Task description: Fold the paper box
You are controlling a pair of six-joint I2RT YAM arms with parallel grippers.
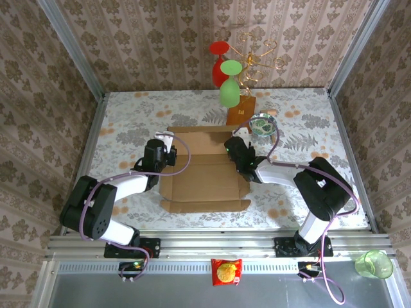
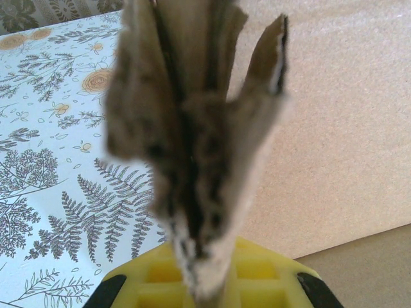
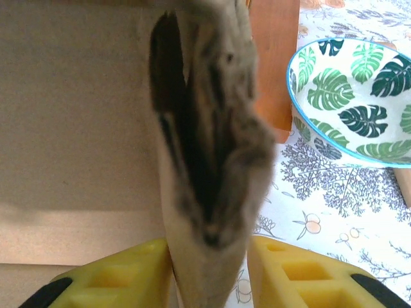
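I count one box (image 1: pixel 204 183) on the table (image 1: pixel 128 128), tan cardboard, sitting open in the middle between my two arms. Its floor is flat and its back flap lies flat toward the far side.

I have two grippers on it, one per side. The left gripper (image 1: pixel 162 154) is at the box's left wall. In the left wrist view that wall (image 2: pixel 192 128) stands up as a ragged, doubled layer of cardboard, pinched between the yellow fingers (image 2: pixel 148 289). That gripper is clenched on the box, with the box floor (image 2: pixel 340 128) off to the right.

The right gripper (image 1: pixel 237 154) is at the right wall. In the right wrist view its two yellow fingers (image 3: pixel 122 276) stand one on each side of the upright folded wall (image 3: pixel 205 128), very close to it. They have let go of the cardboard.

Beyond the box I count two glasses, one red (image 1: pixel 219 64) and one green (image 1: pixel 230 86), both hung upside down on one wire stand with an orange-brown base (image 1: pixel 241 112). There is one leaf-patterned bowl (image 1: pixel 263 124) just right of that base, near the box's far right corner. The right wrist view has the bowl (image 3: pixel 359 96) beside the base (image 3: pixel 273 64).

On the near rail there is one snack packet (image 1: pixel 226 271) between the arm bases. One green cup (image 1: pixel 374 264) sits at the right end.
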